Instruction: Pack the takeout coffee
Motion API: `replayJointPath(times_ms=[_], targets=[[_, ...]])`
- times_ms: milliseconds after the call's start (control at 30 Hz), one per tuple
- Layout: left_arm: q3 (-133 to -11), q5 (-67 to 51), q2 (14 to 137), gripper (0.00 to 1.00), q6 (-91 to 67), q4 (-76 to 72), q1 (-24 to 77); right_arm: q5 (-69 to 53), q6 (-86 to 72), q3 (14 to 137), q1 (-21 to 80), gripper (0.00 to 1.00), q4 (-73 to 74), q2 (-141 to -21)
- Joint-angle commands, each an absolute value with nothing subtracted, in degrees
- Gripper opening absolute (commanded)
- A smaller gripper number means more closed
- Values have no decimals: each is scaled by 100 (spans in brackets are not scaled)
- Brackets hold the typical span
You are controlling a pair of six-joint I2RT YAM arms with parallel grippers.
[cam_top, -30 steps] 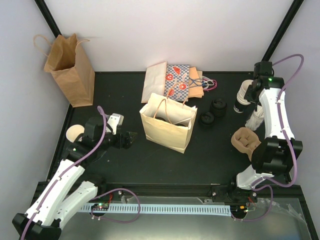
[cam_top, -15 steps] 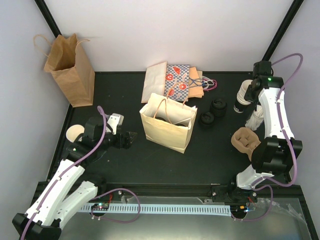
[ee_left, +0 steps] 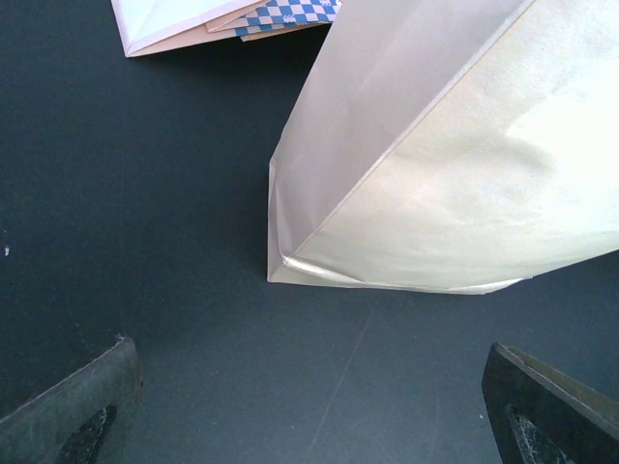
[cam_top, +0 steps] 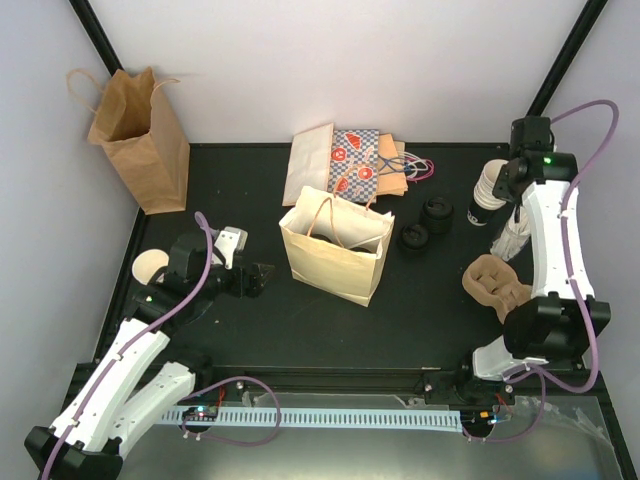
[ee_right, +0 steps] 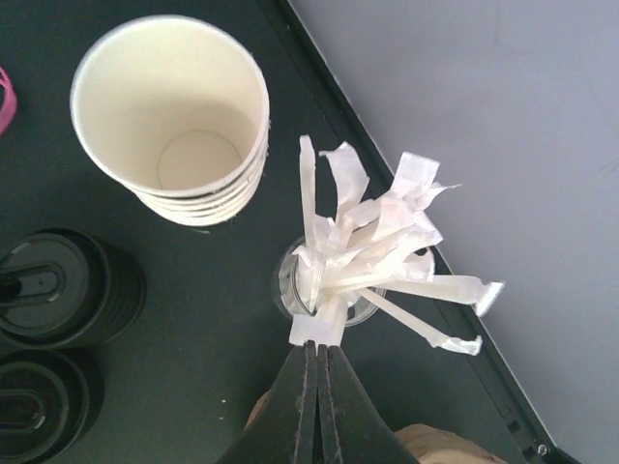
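Right claw [ee_right: 316, 360] closed, above white paper-wrapped stick bundle [ee_right: 372, 256], beside stacked small white paper cups [ee_right: 174, 106]. Risk: descent snags sticks, topples stack. Left claw [ee_left: 308, 387] open, empty.

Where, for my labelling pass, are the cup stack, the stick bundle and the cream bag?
stack of white paper cups [ee_right: 172, 97], right wrist view, top cup's inner wall
bundle of white sticks [ee_right: 372, 246], right wrist view, wrapper cluster's middle
cream paper bag [cam_top: 330, 264], top external view, front face
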State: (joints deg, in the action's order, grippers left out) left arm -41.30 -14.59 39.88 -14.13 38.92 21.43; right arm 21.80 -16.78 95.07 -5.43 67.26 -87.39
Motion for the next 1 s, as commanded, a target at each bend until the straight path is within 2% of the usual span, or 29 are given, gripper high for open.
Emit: replayJointPath(times_ms=[0,200,500,733,833,967], targets=[[-4146,-1495,4008,99,-1380,3746,2118,2170,-1625,9997,-474,1,7003,-8358],[-4140,-1494,4004,99,-1384,3755,2118,2018,-1569,10631,-463,1,7365,-8077],[-4140,-1469,4000,99,-1397,3760,2117,1936,-1598,10796,-463,1,7462,-7882],[-4139,-1450,4030,99,-1405,3758,2118,1987,-1640,11648,-464,1,7772,-7907],[-4140,-1437,4030,99,-1406,3765,2118,1389,-1662,11755,-465,1,7730,-7809],[-4138,-1421,4034,99,-1415,3769,2118,10,-1759,11611,-417,1,7532,-7660]])
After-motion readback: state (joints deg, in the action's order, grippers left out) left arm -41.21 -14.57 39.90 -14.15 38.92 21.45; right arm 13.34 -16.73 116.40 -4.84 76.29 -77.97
